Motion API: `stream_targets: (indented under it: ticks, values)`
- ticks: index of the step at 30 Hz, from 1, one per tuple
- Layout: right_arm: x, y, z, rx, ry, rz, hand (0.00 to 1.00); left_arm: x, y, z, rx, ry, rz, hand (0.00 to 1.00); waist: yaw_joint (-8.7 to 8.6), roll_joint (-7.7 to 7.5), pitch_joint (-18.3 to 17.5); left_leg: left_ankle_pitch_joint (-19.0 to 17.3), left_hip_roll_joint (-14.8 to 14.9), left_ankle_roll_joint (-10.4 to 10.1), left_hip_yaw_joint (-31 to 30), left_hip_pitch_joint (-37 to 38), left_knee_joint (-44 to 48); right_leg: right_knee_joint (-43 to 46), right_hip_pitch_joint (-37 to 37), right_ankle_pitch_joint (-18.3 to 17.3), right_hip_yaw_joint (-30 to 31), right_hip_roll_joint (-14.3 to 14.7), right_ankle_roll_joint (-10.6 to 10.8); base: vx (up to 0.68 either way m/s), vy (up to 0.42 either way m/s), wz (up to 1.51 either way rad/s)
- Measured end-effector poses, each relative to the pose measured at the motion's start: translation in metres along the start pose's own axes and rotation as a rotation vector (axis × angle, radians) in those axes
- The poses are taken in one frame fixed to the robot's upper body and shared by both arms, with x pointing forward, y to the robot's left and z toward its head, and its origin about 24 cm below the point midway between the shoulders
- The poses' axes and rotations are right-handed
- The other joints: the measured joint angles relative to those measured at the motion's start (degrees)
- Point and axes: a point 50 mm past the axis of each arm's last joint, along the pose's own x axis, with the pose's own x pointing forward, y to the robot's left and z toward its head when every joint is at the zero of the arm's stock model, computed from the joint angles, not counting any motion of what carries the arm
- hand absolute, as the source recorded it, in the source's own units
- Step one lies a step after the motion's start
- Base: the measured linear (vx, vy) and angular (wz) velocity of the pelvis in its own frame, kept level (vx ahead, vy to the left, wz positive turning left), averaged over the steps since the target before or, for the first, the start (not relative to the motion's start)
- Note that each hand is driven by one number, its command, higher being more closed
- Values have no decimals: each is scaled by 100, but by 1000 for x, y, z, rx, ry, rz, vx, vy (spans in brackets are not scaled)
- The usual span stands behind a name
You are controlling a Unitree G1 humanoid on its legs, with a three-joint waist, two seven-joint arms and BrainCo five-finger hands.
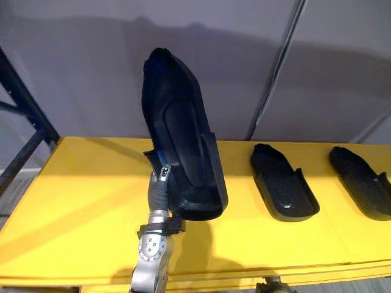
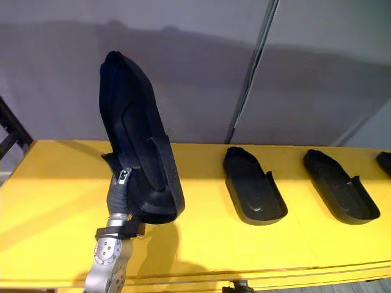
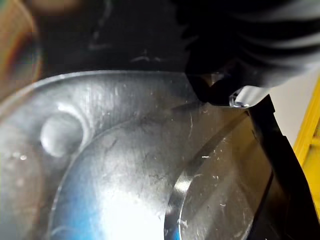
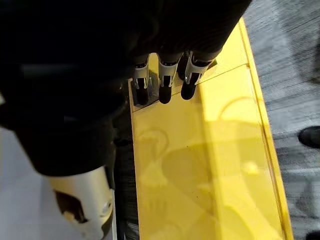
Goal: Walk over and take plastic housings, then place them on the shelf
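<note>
A long black plastic housing (image 1: 180, 134) stands nearly upright over the left half of the yellow shelf (image 1: 85, 201), its lower end just above the surface. My left hand (image 1: 160, 183) is shut on that lower end from below, and the housing's glossy inner face (image 3: 125, 160) shows very close in the left wrist view. Two more black housings (image 1: 283, 183) (image 1: 361, 182) lie flat on the shelf to the right. My right hand (image 4: 165, 80) hangs open at the shelf's front edge (image 4: 200, 165), holding nothing.
A grey wall with a dark slanted seam (image 1: 275, 73) rises right behind the shelf. A dark blue frame post (image 1: 24, 116) stands at the shelf's left end. Another housing's tip (image 2: 386, 160) shows at the far right. Grey floor (image 4: 295, 75) lies beyond the front edge.
</note>
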Motion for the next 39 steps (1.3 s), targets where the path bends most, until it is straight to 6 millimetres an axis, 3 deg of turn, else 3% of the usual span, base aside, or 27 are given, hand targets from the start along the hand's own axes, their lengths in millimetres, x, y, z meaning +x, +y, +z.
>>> stream_targets:
  ticks: [1, 2, 4, 6, 7, 8, 10, 12, 13, 15, 16, 17, 18, 19, 20, 21, 23, 25, 34, 39]
  values:
    - [1, -7, 2, -4, -7, -28, 0, -1, 0, 0, -2, 3, 4, 100, -29, -48, 50, -24, 390, -28, 259, -28, 371, 98, -1, 0, -68, -106, 0, -108, 71, 38]
    - [1, -11, 3, -4, -9, -43, 0, -1, 0, 0, -2, 3, 4, 100, -45, -42, 45, -22, 589, -25, 337, -6, 445, 128, 2, -1, -106, -158, 2, -88, 154, 32]
    - [1, -26, 3, 2, -9, -100, 0, -1, -2, 2, -8, -6, -3, 100, -98, 32, -13, 33, 1223, 41, 496, 189, 209, 244, -94, -75, -160, -388, 203, -66, 285, 30]
    - [-3, -36, -3, -18, 10, -125, 0, -1, -2, 2, -10, -7, 0, 100, -192, 160, -93, 100, 1420, 53, 502, 357, -212, 382, -204, -89, -185, -573, 455, -28, 402, 35]
    - [-4, -39, -5, -20, 15, -133, 0, -1, -2, 2, -10, -7, 3, 100, -221, 240, -138, 150, 1439, -13, 508, 405, -378, 386, -237, -56, -196, -612, 567, -1, 667, 26]
    - [-3, -32, -10, 2, 42, -125, 0, -1, 2, 2, 1, -7, 15, 100, -221, 116, -178, 23, 1222, -707, 586, 415, -397, 309, -304, 54, -83, -835, 679, 10, 552, 3]
    - [-7, -10, -19, 51, 70, -87, 0, -2, 6, 2, -9, -7, 51, 100, -179, -112, -256, -146, 985, -490, 647, 98, 36, -195, -193, 566, 18, -1001, 548, 26, 458, -5]
    - [-4, 5, -15, 32, 60, -31, 0, -1, 6, 3, -6, -14, 49, 100, -115, -133, -245, -472, 988, -338, 720, -256, 769, -565, -190, 1278, 35, -1006, 555, -31, 460, -25]
    - [-3, 6, -12, 31, 54, -28, 0, -1, 6, 3, -4, -13, 47, 100, -79, -134, -245, -560, 1008, -299, 810, -265, 880, -604, -208, 1386, 43, -1007, 523, -91, 489, -58]
    - [-1, 9, -8, 24, 42, -18, 0, -1, 5, 2, 7, -10, 28, 100, -40, -140, -260, -803, 1000, -62, 1063, -330, 1016, -821, -309, 1902, 51, -1005, 261, -127, 329, -52]
    - [0, 9, -7, 24, 42, -16, 0, -1, 5, 2, 10, -8, 23, 100, -28, -117, -250, -834, 1013, 32, 1139, -319, 981, -772, -341, 1871, 101, -942, 277, -130, 241, -36]
    - [0, 11, -8, 22, 49, -8, 0, -1, 5, -1, 12, 2, 25, 100, -44, -83, -225, -797, 1035, 96, 1197, -283, 920, 208, -559, 980, 317, -663, 688, -104, 201, -38]
    - [0, 10, -10, 22, 57, -11, 0, -2, 5, -7, 14, 26, 29, 100, -32, -113, -218, -680, 910, 112, 1284, -141, 708, 962, -646, 137, 557, -407, 821, -92, 170, -29]
    - [0, 9, -11, 22, 62, -12, 0, -2, 6, -10, 16, 39, 30, 100, -44, -115, -219, -635, 827, 160, 1313, -85, 599, 1130, -633, -186, 675, -271, 829, -72, 95, -7]
    - [-1, 9, -14, 22, 75, -12, 0, -3, 4, -13, 18, 55, 24, 100, -84, -116, -219, -549, 684, 200, 1317, -17, 445, 1210, -585, -554, 798, -62, 688, -21, -1, 14]
    - [-2, 8, -20, 21, 96, -14, 0, -2, 0, -16, 10, 67, 10, 100, -90, -117, -210, -461, 510, 211, 1314, 23, 279, 1067, -507, -881, 855, 80, 360, -3, -26, 31]
    - [-4, 5, -32, 17, 149, -19, 0, -2, -8, -23, 12, 94, -16, 100, -113, -33, -190, -342, 393, 178, 1185, 64, 100, 881, -366, -844, 926, 101, 301, 25, -23, 35]
    - [-8, 7, -41, 24, 181, -13, 0, -1, -9, -23, 33, 90, -28, 100, -112, -41, -203, -245, 388, 120, 1104, 110, 13, 784, -246, -811, 836, 135, 258, 84, -40, 20]
    - [-9, -1, -44, 49, 194, -40, 0, 7, -9, -20, 109, 76, -72, 100, -113, -69, -264, -72, 462, 62, 1182, 586, -544, 98, 238, -327, 996, 323, 106, 74, 4, -7]
    - [-12, 1, -56, 46, 250, -14, 0, 23, 19, -38, 254, 164, -3, 100, -169, -34, -356, 309, 429, 66, 1307, 848, -1126, -568, 433, 250, 1132, 362, 69, -10, 44, -16]
